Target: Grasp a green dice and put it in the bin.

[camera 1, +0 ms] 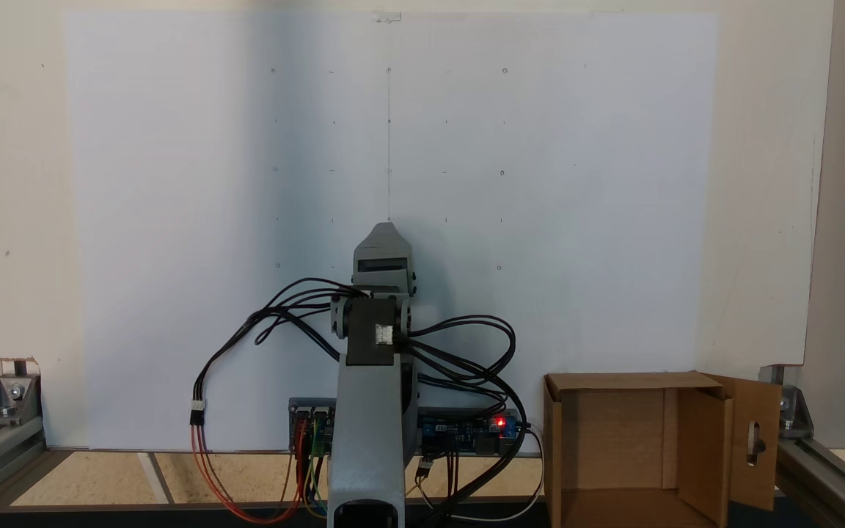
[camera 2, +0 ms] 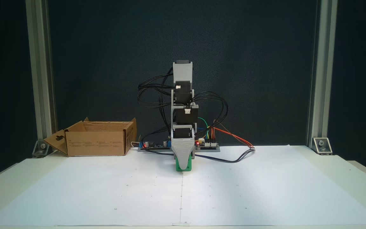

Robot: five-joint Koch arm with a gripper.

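The dice [camera 2: 183, 166] is a small bright green block on the white sheet, showing at the foot of the grey arm, which covers its upper part. The bin [camera 2: 98, 142], a brown cardboard box, stands well apart to its left in that view, open at the top, one flap with a keyhole slot hanging outward; seen from above [camera 1: 695, 455], its inside is bare cardboard.

No legible text or labels

In a fixed view the arm [camera 2: 183, 127] stands mid-frame on the worktop [camera 2: 265, 190], the dice [camera 2: 183, 164] at its foot, the bin [camera 2: 97, 143] at middle left.
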